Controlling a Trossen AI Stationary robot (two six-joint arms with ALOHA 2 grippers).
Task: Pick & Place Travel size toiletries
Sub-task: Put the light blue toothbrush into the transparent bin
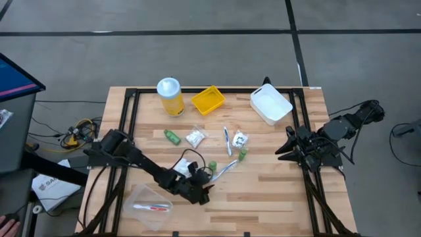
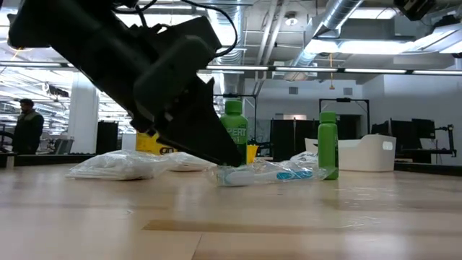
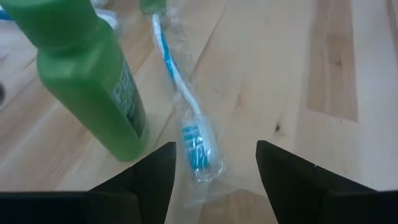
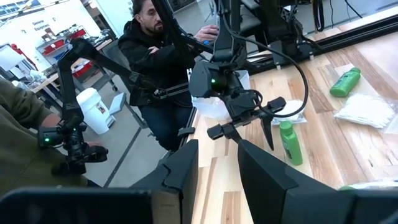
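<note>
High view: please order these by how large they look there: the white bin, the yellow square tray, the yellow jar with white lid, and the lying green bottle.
1. White bin, largest.
2. Yellow square tray and yellow jar: they look about alike, so I do not rank them.
3. Lying green bottle, clearly smallest.

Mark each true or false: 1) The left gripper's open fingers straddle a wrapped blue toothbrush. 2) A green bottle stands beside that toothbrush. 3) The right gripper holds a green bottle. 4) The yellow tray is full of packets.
1) True: the left gripper brackets the blue toothbrush.
2) True: a green bottle stands right beside it.
3) False: the right gripper holds nothing, at the table's right edge.
4) False: the yellow tray looks empty.
</note>
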